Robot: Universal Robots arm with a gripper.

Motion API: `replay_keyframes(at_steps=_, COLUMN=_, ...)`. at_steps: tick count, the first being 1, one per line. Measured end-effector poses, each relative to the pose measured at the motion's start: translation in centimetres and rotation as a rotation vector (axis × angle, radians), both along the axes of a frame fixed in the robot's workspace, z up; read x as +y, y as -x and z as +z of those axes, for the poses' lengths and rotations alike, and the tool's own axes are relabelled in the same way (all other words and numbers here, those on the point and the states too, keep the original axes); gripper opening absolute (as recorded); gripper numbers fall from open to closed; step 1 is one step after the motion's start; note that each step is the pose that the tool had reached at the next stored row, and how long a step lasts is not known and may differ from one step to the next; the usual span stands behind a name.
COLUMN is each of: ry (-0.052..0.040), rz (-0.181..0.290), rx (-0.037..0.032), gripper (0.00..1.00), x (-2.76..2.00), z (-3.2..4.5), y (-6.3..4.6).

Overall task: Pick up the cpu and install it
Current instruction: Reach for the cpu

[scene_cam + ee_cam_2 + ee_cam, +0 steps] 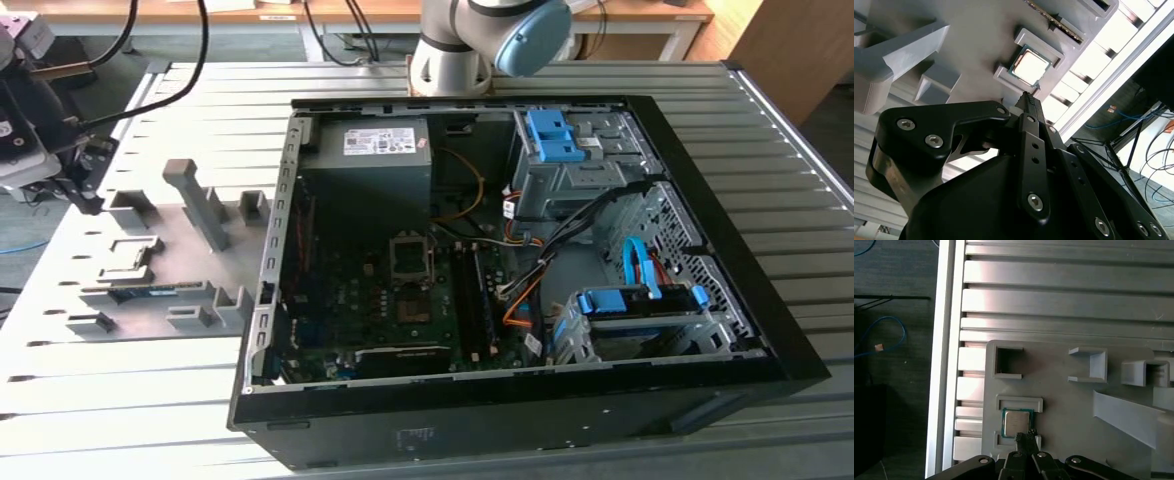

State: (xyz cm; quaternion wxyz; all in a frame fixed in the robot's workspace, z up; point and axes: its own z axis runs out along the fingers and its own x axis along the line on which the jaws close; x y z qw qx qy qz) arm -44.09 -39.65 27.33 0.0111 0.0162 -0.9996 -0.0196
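gripper (pixel 1025 436) first: in both wrist views its jaws look drawn together with nothing between them, and its tip hangs just over one edge of the cpu; i cannot tell whether it touches.

the slatted aluminium desk (pixel 160 400) carries everything. on it, filling the middle and the exterior view's right, lies the black computer case (pixel 747 300), tipped onto its side with the panel off. that probably leaves the board facing up, so the arm can reach it from above. the metal-framed socket (pixel 410 257) sits near the centre of that board, and it looks empty.

at the exterior view's left, beside the case, is a grey parts tray (pixel 147 250) with raised posts and pockets. each pocket seems shaped to hold one part in a known spot.

the cpu (pixel 1016 422) lies flat in one shallow square pocket of that tray, near the desk's edge and well apart from the socket. low lips at the pocket's sides likely stop it sliding. it is a small thin square with a dull silver face and a narrow green border, and it catches a bright glare in the second wrist view.
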Motion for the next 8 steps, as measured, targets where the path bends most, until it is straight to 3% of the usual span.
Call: replay_keyframes(at_steps=8, ry=0.0001, rz=0.0, rx=0.0001, gripper=0.1, x=0.0, z=-0.33, y=0.0)
